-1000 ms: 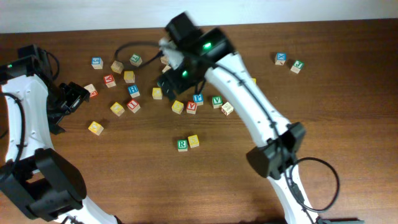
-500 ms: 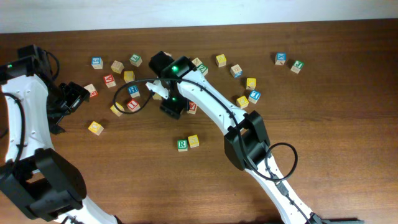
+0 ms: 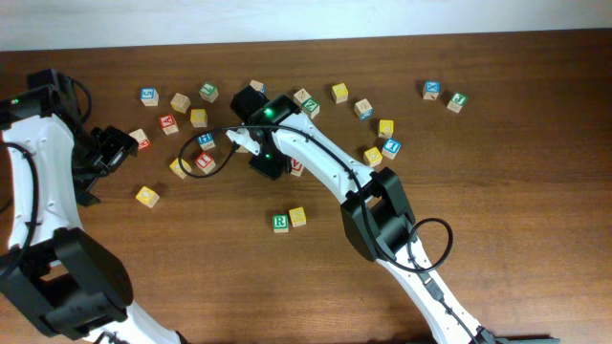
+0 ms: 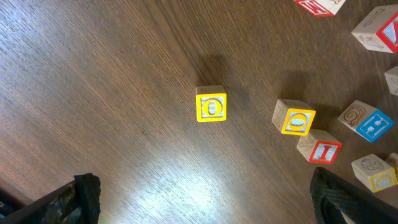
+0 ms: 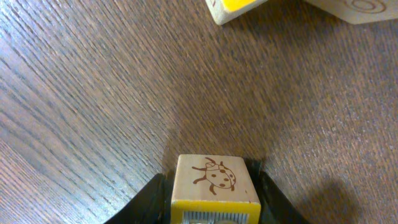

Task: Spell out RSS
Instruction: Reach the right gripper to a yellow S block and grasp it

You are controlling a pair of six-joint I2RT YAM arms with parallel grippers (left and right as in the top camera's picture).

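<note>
The right gripper (image 5: 213, 199) now has its two fingers pressed on both sides of a little wooden block, the ladybug cube (image 5: 210, 176). It has a ladybug drawn on one side and a yellow face at the edge of the right wrist view. A second ago this arm was up high and near the overhead camera. Then it came down into the pile of blocks, and now it sits low over the spot where a yellow block lay. The letter on the ladybug cube is hidden, so I cannot tell if it is an S. I also cannot tell if the block is off the table (image 3: 497, 143) yet. Nearer the front of the table, the R cube (image 3: 279, 223) waits with a yellow neighbour (image 3: 297, 217) just beside it, whose letter is too small to read. That looks like the start of the word, so I think this grab is for the last block. The left gripper (image 4: 208, 202) is wide apart and holds nothing, above a yellow O cube (image 4: 211, 107).
</note>
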